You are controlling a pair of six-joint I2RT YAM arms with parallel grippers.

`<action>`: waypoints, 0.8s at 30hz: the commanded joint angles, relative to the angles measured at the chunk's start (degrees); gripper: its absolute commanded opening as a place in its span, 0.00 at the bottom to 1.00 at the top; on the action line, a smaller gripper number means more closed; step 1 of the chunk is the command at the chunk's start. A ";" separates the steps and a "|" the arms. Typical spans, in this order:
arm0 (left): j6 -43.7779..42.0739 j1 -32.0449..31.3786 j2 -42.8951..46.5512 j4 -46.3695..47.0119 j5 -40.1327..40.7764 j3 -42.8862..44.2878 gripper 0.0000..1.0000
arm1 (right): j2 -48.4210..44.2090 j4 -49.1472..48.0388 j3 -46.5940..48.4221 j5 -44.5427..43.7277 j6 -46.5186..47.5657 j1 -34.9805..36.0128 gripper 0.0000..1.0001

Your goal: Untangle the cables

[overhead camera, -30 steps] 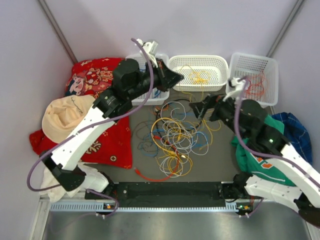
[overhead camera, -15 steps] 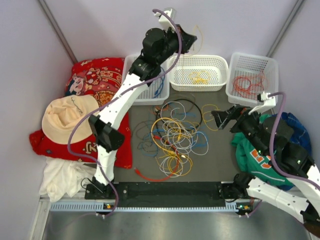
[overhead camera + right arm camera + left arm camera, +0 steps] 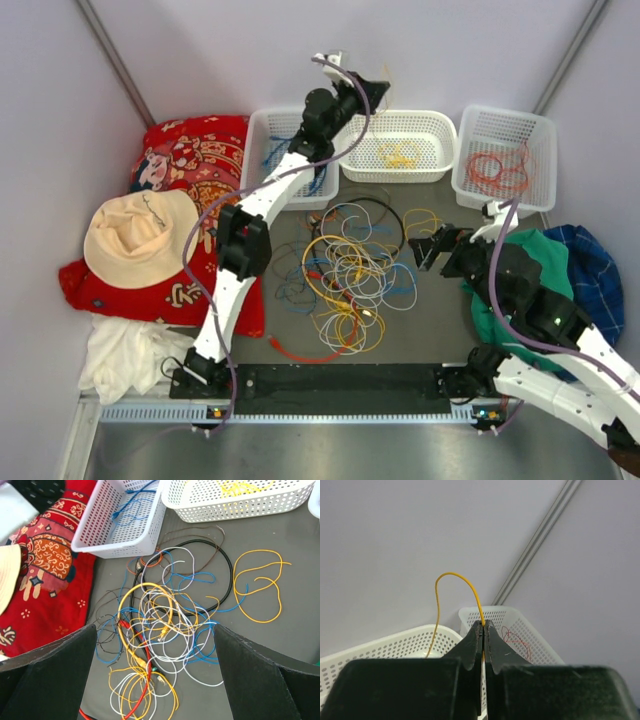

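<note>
Left gripper (image 3: 483,625) is clamped tight on a yellow cable (image 3: 454,575), held high above the middle basket (image 3: 420,174), with the wire arcing up over the tips. Right gripper (image 3: 425,248) is spread wide with nothing in it, hanging by the right edge of the tangle (image 3: 345,275), which lies on the table (image 3: 430,330) just in front of that basket
</note>
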State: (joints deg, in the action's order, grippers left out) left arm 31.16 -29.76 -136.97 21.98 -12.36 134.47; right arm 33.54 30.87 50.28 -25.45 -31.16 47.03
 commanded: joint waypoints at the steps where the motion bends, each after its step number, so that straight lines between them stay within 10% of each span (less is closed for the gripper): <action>1: -0.05 -0.39 -3.91 4.92 0.05 2.63 0.00 | -0.14 -3.01 -0.45 -0.83 -0.75 0.52 0.99; 3: 0.57 -0.48 -4.80 3.00 0.67 2.55 0.00 | 0.12 -2.75 -0.10 -1.26 -0.05 0.52 0.99; 8: 1.01 -0.48 -4.89 1.67 1.81 2.28 0.99 | 0.65 -1.61 0.43 -1.27 -0.22 0.52 0.99; 18: -6.01 -4.07 14.51 -2.81 10.06 -7.45 0.99 | 1.61 -1.08 -0.97 -0.83 -1.71 0.52 0.99; 24: -4.89 -9.69 38.04 -17.03 18.93 -35.62 0.99 | 6.00 -1.43 -3.26 2.51 -2.77 0.52 0.99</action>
State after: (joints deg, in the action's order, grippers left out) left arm 26.79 -35.55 -114.52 12.91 -0.08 112.18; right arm 36.82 30.81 48.73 -25.41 -32.75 47.03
